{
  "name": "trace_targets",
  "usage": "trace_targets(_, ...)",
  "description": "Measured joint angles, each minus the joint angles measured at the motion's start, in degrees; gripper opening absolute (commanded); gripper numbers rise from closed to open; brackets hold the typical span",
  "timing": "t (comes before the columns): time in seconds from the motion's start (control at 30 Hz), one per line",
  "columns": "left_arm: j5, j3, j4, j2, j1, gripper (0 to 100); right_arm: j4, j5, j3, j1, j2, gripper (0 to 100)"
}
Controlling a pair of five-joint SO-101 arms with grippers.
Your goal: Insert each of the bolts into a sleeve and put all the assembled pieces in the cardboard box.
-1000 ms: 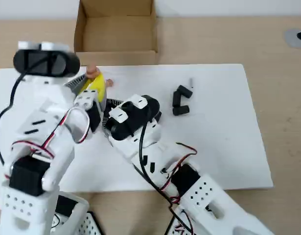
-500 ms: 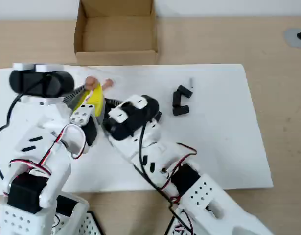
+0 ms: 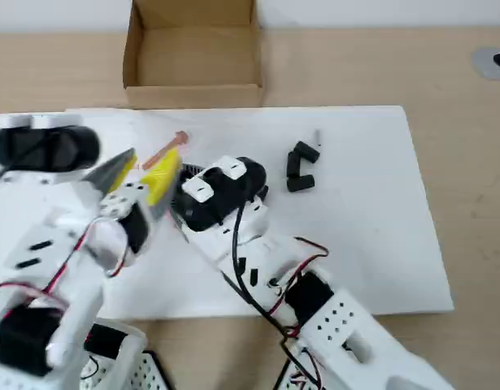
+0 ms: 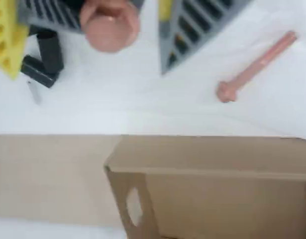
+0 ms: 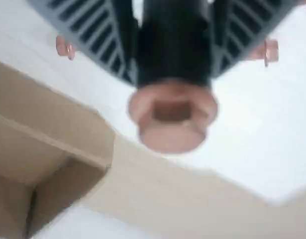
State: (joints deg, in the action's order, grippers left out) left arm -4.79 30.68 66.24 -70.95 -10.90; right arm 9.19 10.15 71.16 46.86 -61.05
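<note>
No legible text, label or number anywhere (cardboard box [image 3: 193,96] faces plain).

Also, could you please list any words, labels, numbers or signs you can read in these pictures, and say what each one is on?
None: no text can be read in any view.
The cardboard box has plain walls, and the white sheet, the black sleeves and the loose bolt carry no print.
The grey disc beyond the sheet bears a dark mark too small to make out.
</note>
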Motion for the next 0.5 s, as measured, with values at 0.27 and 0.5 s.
trace_targets(0.27, 0.62, -16.88, 18.11, 18.64, 8.62, 20, 11.08, 3.34, -23.38, -10.64, 17.05, 0.9)
trace_targets(0.5, 4.31, -18.46, 20.57, 24.09, 17.67, 20, 13.98, 3.34, -52.84, -15.65, 42.29, 0.9)
